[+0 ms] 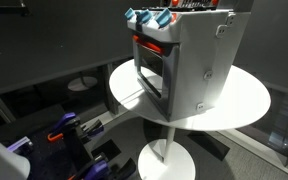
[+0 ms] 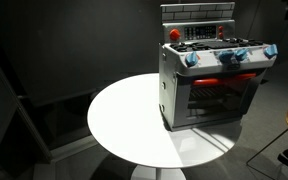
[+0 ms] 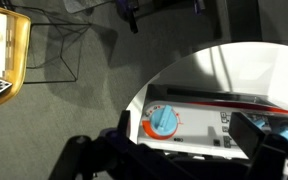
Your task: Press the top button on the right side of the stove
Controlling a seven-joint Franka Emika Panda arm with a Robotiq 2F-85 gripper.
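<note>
No text could be read. The stove (image 2: 212, 85) bore small marks on its far back panel (image 2: 198, 34) and beside a blue knob (image 3: 163, 122), all too blurred.

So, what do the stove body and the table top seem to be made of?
The stove body looks like grey sheet metal with a dull sheen; small fasteners show on its side. The table top looks smooth matte white, perhaps laminate or painted wood.
</note>
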